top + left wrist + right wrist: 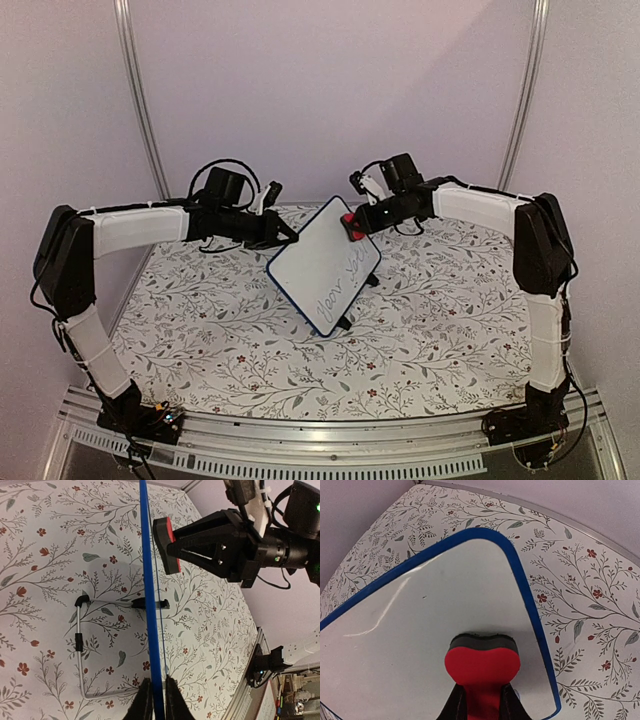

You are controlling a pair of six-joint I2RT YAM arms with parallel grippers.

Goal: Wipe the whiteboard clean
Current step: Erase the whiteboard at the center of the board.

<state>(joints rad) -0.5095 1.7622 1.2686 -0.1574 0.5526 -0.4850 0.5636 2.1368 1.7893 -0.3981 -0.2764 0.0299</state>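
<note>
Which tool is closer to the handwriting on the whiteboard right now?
Right. The right tool, holding the red eraser, is at the whiteboard upper-right edge, just above the handwriting. The left tool clamps the board's left edge, across the board from it.

We see soft, even, slightly pinkish light; the whiteboard point(470, 590) carries a thin glare streak, and the top view is a little blurry.
</note>
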